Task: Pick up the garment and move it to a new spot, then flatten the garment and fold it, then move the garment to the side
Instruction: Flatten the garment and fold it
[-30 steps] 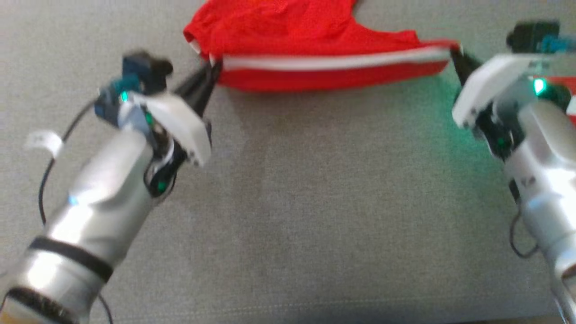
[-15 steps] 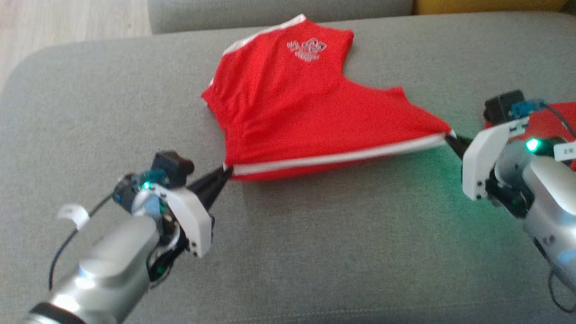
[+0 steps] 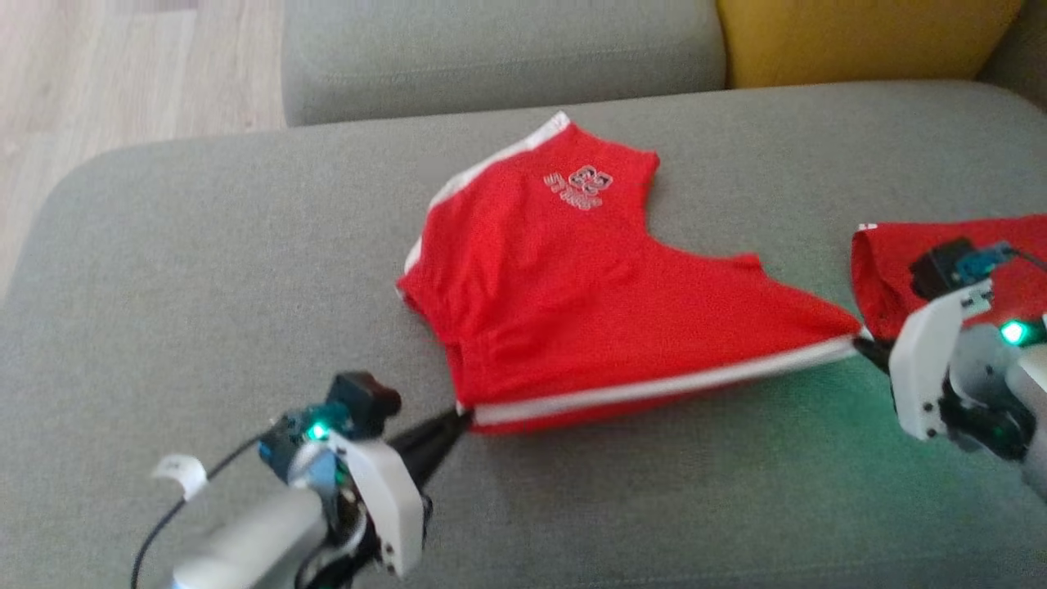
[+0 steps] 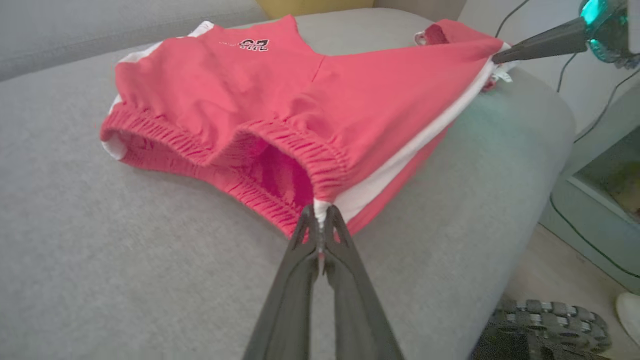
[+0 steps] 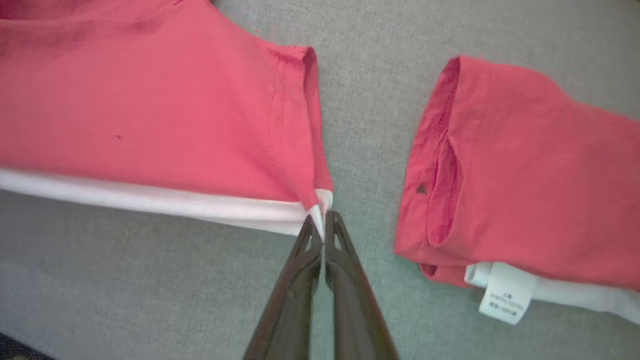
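Tautly — garment (image 3: 605, 303) spans both end effectors (image 3: 462, 415) (image 3: 860, 342).

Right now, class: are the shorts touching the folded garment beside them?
Apart. Right wrist view shows bare sofa between the shorts and the folded garment.

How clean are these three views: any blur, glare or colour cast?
Head view: soft all over, the logo on the shorts blurred, a green cast from the right arm's lamp on the sofa. Left wrist view: sharp at the left claw, softer farther off. Right wrist view: even light, no glare; the label print too small to read.
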